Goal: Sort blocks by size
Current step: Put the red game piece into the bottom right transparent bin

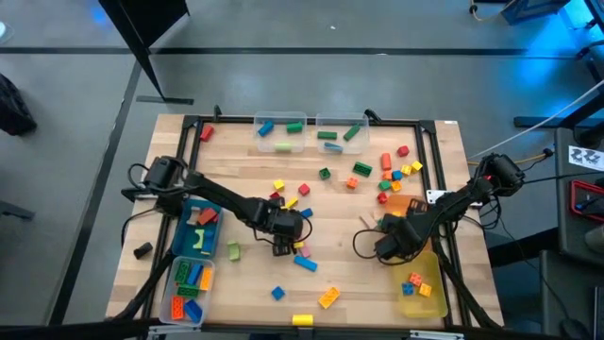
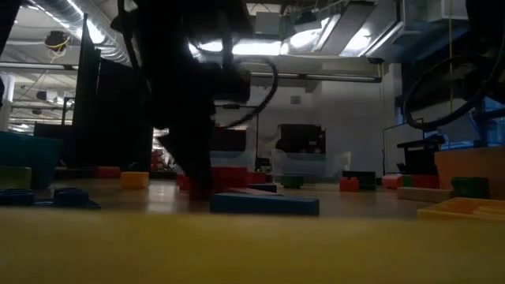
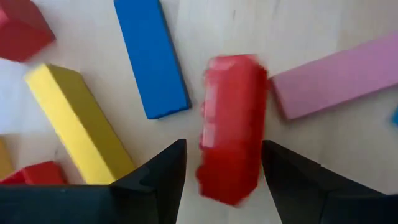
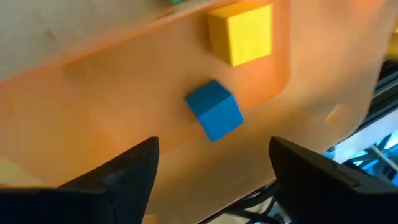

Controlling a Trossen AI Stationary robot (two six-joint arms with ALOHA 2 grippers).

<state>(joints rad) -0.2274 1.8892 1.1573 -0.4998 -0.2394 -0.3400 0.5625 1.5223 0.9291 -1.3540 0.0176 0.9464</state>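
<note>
Near the table's middle my left gripper (image 1: 283,244) points down, open. In the left wrist view its fingers (image 3: 224,174) stand on either side of a red studded block (image 3: 231,124) that lies on the wood, with a small gap on each side. Blue (image 3: 152,56), yellow (image 3: 78,121) and pink (image 3: 339,78) bar blocks lie around it. My right gripper (image 1: 392,244) hangs open and empty over an orange bin (image 4: 124,81). A blue cube (image 4: 214,111) and a yellow cube (image 4: 241,32) show on the bin's floor below its fingers (image 4: 214,168).
Two clear bins (image 1: 281,132) (image 1: 342,132) with blocks stand at the far edge. A blue bin (image 1: 200,227) and another bin (image 1: 187,288) stand at the left, and a yellow bin (image 1: 422,283) at the near right. Loose blocks lie scattered at the right (image 1: 392,175) and near the front (image 1: 328,297).
</note>
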